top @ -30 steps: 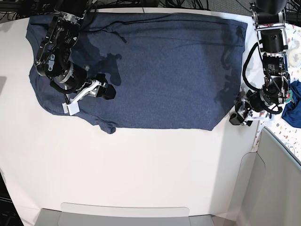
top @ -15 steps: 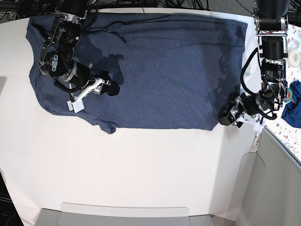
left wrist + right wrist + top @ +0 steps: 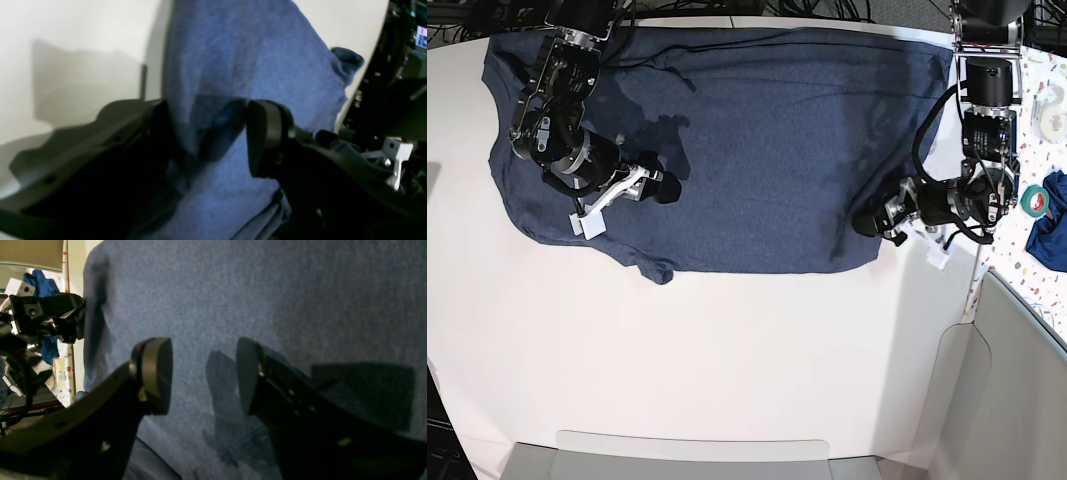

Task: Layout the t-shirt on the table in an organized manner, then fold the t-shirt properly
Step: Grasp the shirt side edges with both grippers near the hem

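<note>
Left claw (image 3: 874, 222) inward (t-shirt (image 3: 757, 140) crosswise)

A wide white table (image 3: 727, 360) with rounded corners carries a dark navy t-shirt (image 3: 767, 150), spread flat across its far half, one edge reaching the back rim, the near half bare.

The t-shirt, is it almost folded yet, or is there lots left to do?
Lots left. The t-shirt is already spread mostly flat on the table, so laying out looks nearly done. The left gripper is at the shirt's corner, jaws open around its edge; the right gripper hovers open over the cloth. No fold shows yet.
</note>
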Motion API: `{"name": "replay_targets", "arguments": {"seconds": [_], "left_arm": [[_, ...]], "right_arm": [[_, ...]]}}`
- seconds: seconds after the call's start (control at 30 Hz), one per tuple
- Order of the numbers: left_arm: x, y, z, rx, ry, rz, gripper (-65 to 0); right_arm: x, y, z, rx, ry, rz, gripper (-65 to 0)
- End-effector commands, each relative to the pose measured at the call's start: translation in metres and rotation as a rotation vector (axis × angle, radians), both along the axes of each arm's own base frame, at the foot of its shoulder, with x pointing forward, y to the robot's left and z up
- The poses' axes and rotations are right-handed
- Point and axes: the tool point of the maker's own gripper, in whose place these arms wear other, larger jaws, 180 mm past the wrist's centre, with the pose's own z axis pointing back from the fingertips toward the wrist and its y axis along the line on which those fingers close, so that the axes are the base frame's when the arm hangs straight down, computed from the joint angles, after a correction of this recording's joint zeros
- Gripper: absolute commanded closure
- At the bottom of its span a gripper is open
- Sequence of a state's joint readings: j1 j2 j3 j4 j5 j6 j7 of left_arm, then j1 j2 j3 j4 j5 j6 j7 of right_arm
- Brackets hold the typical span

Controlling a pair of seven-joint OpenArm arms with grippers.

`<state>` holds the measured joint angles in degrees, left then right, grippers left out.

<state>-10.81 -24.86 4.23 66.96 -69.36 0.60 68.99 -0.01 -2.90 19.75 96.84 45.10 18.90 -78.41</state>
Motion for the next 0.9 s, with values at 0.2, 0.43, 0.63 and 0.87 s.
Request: {"name": "replay_targets", "arguments": {"seconds": [0.2,0.43,0.63,0.87], "left_arm": [[0.017,-0.003,0.007,0.045,-0.11,-0.059,-34.4],[0.034,0.007,0.013,0.072,-0.183,0.005,-34.4],[0.051,0.026,0.027,0.099,-0.244,0.06,-34.4],[0.055,0.044,0.027,0.088,-0.239,0.133,-17.6]], "right_arm": [[0.009,0.001,0.013,0.015,-0.048,-0.002,-30.7],[0.008,-0.002,0.012,0.012,-0.045,-0.008,-30.7],[0.008,-0.001,0.012,0.013,-0.045,-0.008,-30.7],[0.008,-0.002,0.012,0.012,-0.045,-0.009,-30.6]]}}
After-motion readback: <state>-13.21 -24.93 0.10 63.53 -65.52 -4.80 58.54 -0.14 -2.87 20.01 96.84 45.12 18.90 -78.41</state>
